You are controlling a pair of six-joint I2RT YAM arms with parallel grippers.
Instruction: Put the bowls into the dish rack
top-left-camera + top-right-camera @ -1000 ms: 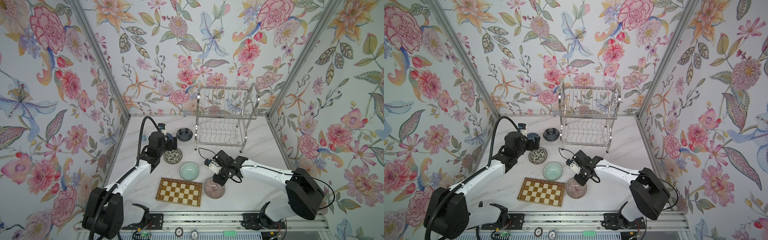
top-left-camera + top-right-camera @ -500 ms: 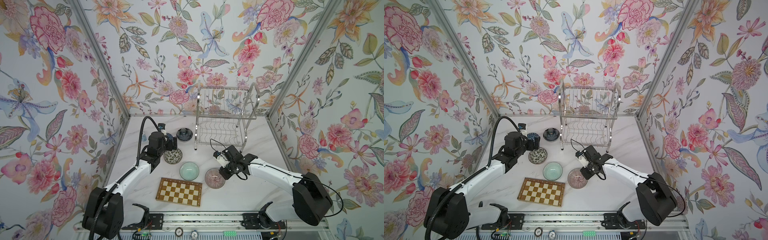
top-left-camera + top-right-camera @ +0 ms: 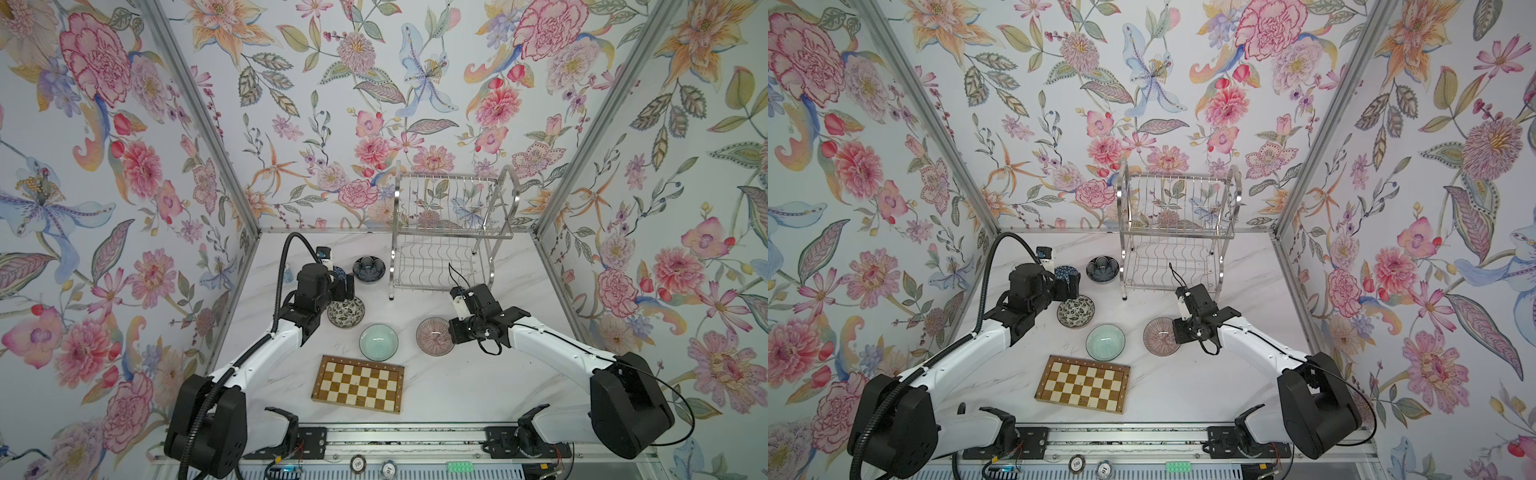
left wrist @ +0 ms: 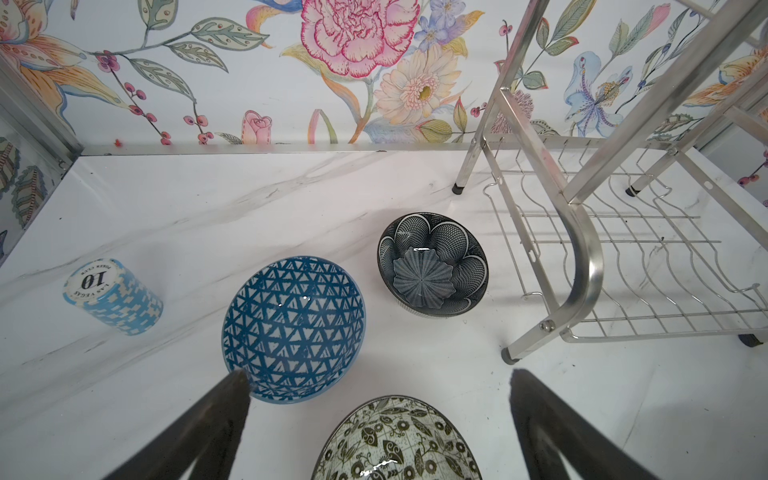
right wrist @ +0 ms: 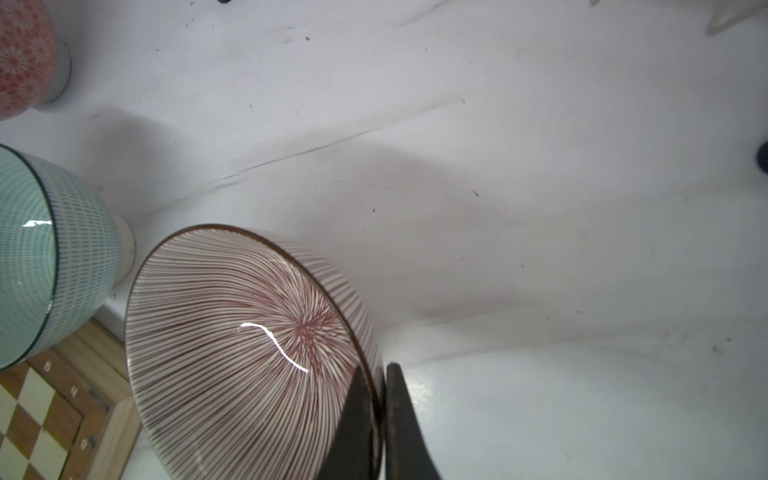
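My right gripper is shut on the right rim of the pink radial-lined bowl, one finger inside and one outside. The pale green bowl stands just left of it. My left gripper hangs open above the black-and-white floral bowl, holding nothing. Beyond it stand the blue lattice bowl and the dark navy petal bowl. The dish rack stands at the back with no bowl in it.
A checkered wooden board lies near the front edge, below the green bowl. A stack of blue poker chips stands left of the lattice bowl. The rack's near left leg stands close to my left gripper. Floral walls close in three sides.
My right gripper has closed on the pink bowl's rim and carried it away from the board's corner, back toward the rack. The left arm has not moved.
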